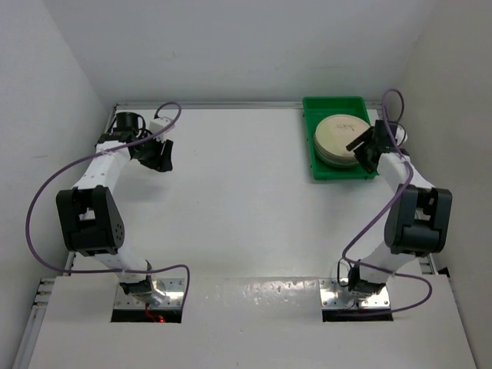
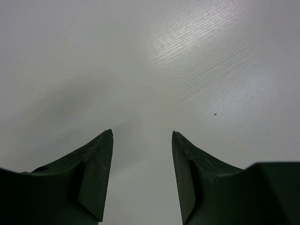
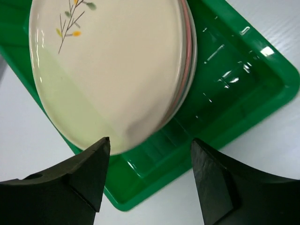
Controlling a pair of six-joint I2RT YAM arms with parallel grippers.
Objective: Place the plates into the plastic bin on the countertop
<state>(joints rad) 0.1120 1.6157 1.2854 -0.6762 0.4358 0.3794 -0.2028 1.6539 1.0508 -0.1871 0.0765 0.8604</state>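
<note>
White walls close in a white bench (image 1: 246, 207), bare except for the plastic bin (image 1: 330, 102) at its far right corner; the plates (image 1: 337, 137) sit stacked inside it, and I see no other plate on the bench, so I judge the task to be at or near its end. The danger now lies in how I leave: my right end effector (image 3: 151, 139) hangs low over the near edge of the stack, jaws well apart and holding nothing; if I pull back or swing sideways before rising, a fingertip could catch the top plate's rim and drag it off the pile or tip it against the bin wall. From my right wrist the stack does not look perfectly squared, a pink rim showing past the top plate on one side; a knock could set ceramic sliding on ceramic. The top plate's near rim lies just ahead of my tips, between them, with the green floor of the bin beneath. My left end effector (image 2: 142, 132) is open and empty over bare bench at the far left, well apart from the bin.
</note>
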